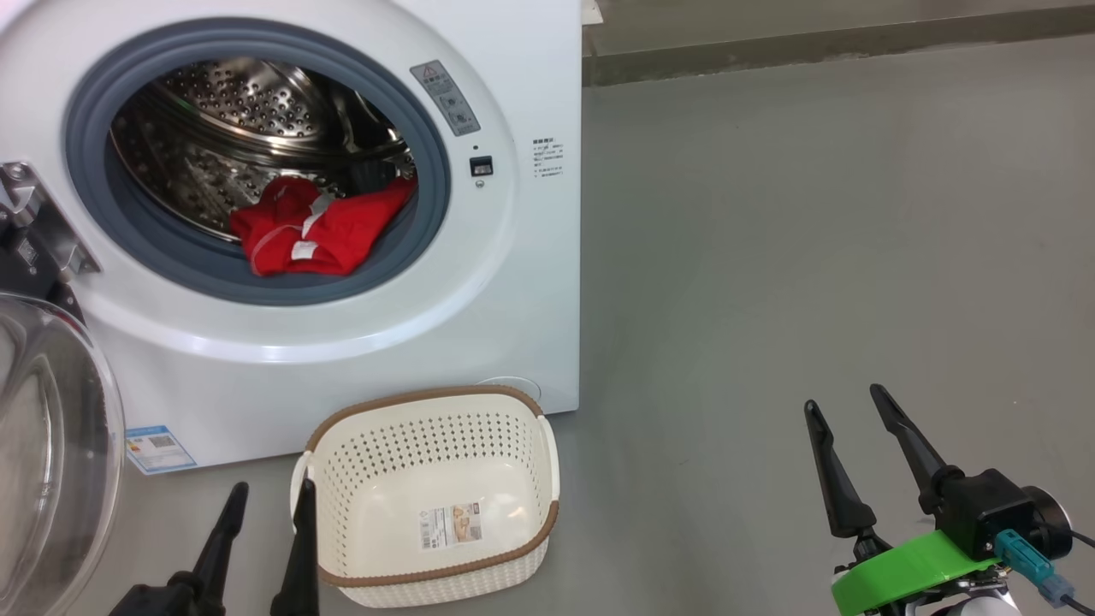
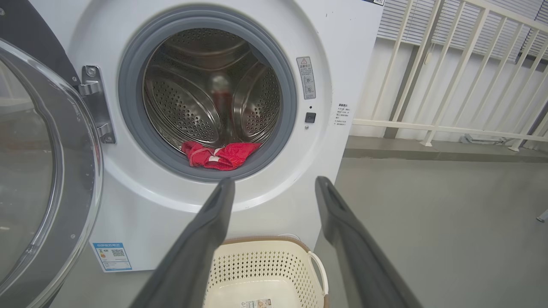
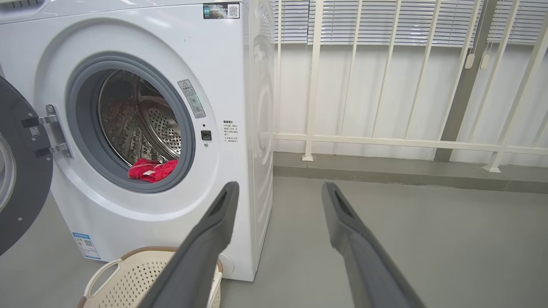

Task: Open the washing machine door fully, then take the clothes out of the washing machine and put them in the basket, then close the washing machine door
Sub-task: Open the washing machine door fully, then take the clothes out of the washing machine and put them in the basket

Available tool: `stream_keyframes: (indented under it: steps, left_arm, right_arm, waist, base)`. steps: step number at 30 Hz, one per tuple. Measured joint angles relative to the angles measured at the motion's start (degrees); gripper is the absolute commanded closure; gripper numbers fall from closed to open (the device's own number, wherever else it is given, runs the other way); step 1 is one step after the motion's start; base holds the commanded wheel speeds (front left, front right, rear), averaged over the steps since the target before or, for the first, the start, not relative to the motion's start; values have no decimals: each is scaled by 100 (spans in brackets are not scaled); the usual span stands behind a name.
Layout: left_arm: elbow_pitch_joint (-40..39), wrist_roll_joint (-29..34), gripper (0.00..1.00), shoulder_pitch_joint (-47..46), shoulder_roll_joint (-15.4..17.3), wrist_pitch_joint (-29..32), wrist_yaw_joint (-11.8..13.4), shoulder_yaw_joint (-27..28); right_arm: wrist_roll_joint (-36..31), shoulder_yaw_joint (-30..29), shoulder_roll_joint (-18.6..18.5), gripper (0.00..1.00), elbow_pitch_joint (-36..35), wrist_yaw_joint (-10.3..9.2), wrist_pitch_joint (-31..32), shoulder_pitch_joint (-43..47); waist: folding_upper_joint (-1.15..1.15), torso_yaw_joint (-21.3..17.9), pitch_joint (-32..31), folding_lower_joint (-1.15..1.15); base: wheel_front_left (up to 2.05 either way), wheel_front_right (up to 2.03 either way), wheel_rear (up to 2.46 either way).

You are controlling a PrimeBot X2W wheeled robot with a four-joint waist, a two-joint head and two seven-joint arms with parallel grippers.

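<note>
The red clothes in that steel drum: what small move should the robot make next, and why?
Probably lift the open left tool up and forward toward the bright red clothes. The round glass door already hangs open, the garments lie at the drum's front lip, the cream perforated basket sits empty below, and that tool is the nearer one.

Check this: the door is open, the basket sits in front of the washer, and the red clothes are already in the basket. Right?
Not quite. The clothes lie in the drum, not in the basket, as the head view shows. The rest holds: the door is open and the basket sits in front of the washer.
</note>
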Motion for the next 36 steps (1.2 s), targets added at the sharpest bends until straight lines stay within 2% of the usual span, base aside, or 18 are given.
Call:
stream_keyframes:
  steps: [19, 36]
  left_arm:
    - [-58, 263, 0, 127, -104, 0, 86, 202]
    - [-245, 252, 0, 127, -164, -1, 52, 304]
  right_arm:
    - [-40, -56, -1, 0, -52, 0, 0, 17]
    - [-40, 9, -8, 0, -27, 0, 0, 73]
  waist:
    - [0, 17, -9, 0]
    - [0, 29, 32, 0]
  base:
    - [11, -11, 0]
    - [159, -159, 0]
